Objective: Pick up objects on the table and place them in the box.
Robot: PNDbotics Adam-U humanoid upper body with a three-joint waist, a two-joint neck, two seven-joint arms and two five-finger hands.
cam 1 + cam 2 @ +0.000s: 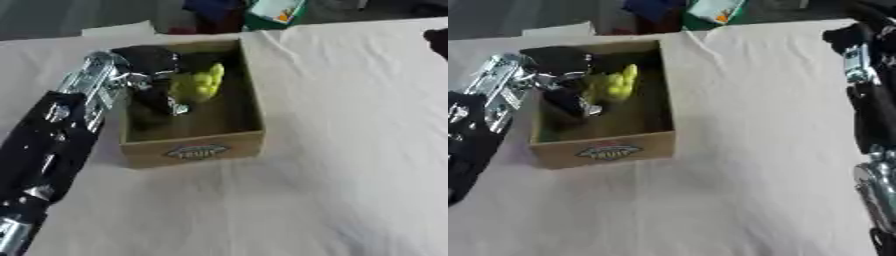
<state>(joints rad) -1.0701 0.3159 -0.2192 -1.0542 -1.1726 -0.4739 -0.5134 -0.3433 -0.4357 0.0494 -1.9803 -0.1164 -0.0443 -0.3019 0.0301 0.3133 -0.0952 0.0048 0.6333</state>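
Progress: looks nearly done, judging by what's visible. Yellow-green object (199, 84) is inside the box (194, 150), over the box's far half, w/ the left hand (157, 82) on it. Can't make out what the obj is: lumpy, soft-looking, maybe a toy. No other loose items on the white tablecloth (332, 150) around the box as far as I can see, so prob this is the last one, or the only one. Left to do: release + pull the hand out of the box.

Left arm pose: comes in from the box's left side, forearm angled up over the box's left wall, wrist bent so the hand sits down in the box interior. Fingers curled round the near/left side of the yellow-green obj, seemingly holding it. Whether the obj rests on the box floor or hangs just above: can't tell.

Right hand (852, 37): well to the right of the box, near the far table edge, idle, holding nothing visible. Fingers: can't tell, too dark.

Clutter beyond the box's far end, off the table; not task-related.
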